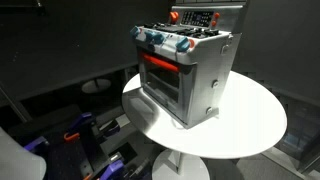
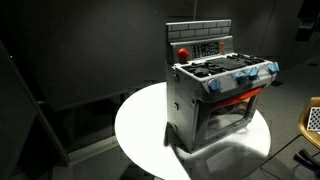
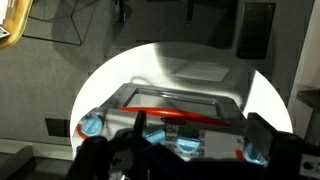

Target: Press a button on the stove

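The silver-grey toy stove (image 1: 190, 70) stands on a round white table (image 1: 250, 125) in both exterior views (image 2: 215, 95). It has a dark oven window, blue-and-red front knobs (image 1: 160, 40) and a red back control panel (image 2: 200, 48). The wrist view looks down on the stove's front (image 3: 175, 100), with its red handle and blue knobs (image 3: 92, 125). My gripper (image 3: 195, 116) is open, its two dark fingers wide apart above the knob row and touching nothing. The gripper does not show in the exterior views.
The table top (image 2: 140, 130) reaches past the stove on all sides (image 3: 110, 80). Dark equipment with blue and orange parts (image 1: 80, 135) sits low beside the table. A tan chair-like object (image 2: 312, 120) stands at the frame edge. Dark walls surround the scene.
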`<control>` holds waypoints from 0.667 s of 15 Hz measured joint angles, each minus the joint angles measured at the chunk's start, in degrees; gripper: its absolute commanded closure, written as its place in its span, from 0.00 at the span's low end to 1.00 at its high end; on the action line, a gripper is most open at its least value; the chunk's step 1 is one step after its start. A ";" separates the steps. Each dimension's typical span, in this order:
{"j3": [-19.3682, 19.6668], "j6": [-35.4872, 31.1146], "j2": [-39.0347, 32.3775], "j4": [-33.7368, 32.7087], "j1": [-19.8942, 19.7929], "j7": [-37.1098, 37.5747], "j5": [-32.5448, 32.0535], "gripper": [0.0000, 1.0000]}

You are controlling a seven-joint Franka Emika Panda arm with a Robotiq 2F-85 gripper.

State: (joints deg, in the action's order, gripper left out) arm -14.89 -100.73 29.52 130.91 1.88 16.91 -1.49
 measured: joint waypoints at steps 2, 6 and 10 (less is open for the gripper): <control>0.01 0.00 0.01 0.00 0.00 0.00 0.00 0.00; 0.09 -0.03 -0.08 0.00 0.26 0.00 0.00 0.00; 0.28 -2.39 -0.77 -0.91 0.29 0.60 0.00 0.00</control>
State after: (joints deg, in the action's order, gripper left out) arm -14.61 -103.12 28.75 130.00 2.17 17.51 -1.49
